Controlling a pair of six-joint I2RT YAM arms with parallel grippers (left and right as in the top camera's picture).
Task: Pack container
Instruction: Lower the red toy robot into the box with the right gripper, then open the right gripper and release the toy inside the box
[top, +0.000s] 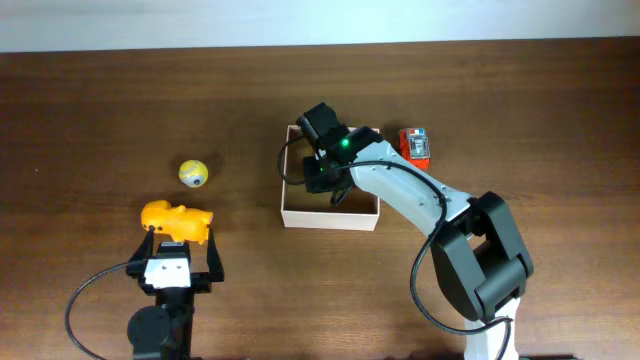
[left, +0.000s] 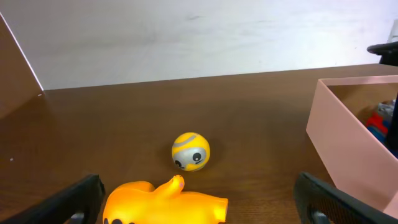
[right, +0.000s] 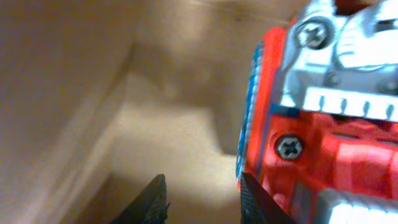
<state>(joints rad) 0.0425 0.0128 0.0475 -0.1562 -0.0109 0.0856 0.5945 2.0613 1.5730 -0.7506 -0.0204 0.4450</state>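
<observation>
Container (top: 330, 218), mid-surface, probably light, thin-walled and apt to slide or buckle, so best pinched over its rim near a corner; right pincer (right: 202, 199) spread inside it beside a red toy (right: 323, 124); left pincer (top: 181, 248) spread wide, gripping nothing, by an orange toy (top: 176, 218) toward 9 o'clock.

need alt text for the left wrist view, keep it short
A small yellow ball with a grey face sits mid-frame on a dark wooden table. An orange toy animal lies nearer the camera, between the two dark fingers of the open left end effector. The container shows a pale wall at the right edge, with a white wall behind.
</observation>
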